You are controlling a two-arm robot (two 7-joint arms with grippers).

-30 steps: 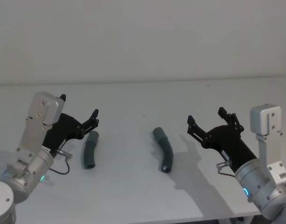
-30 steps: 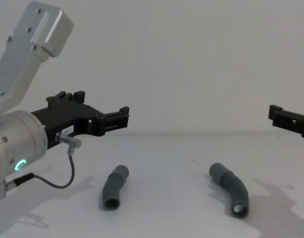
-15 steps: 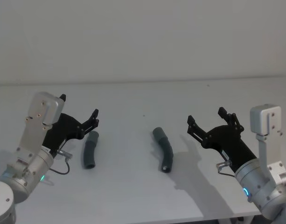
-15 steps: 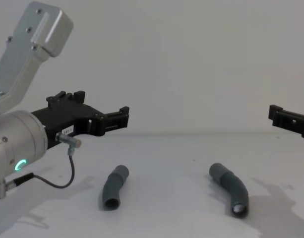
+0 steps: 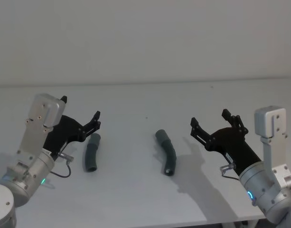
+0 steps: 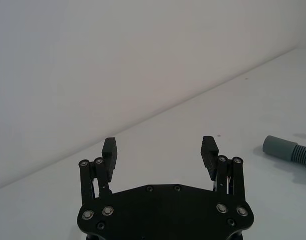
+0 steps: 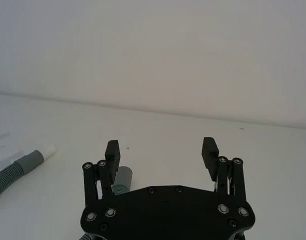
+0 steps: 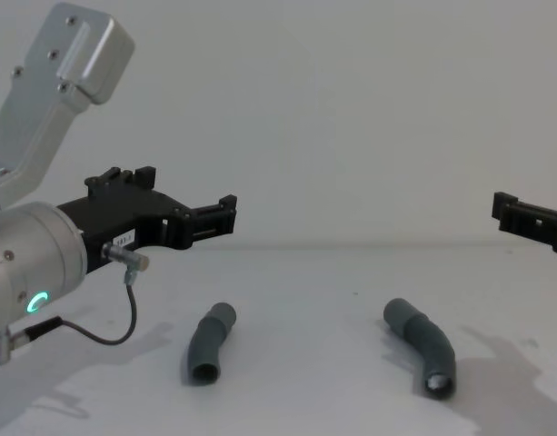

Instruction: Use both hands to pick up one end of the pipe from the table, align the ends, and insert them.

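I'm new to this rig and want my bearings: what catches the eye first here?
Two grey bent hose pieces lie apart on the white table, the shorter piece on the left and the longer piece near the middle. The left gripper hovers open beside the shorter piece, and the right gripper hangs open to the right of the longer one; neither touches a hose.

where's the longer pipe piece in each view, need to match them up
head view: longer pipe piece just right of centre on the table.
chest view: low, right of centre.
left wrist view: its cuff, beyond and beside the left gripper.
right wrist view: probably the cuff peeking from behind the right gripper.
shared landmark: the table's far edge against the wall.
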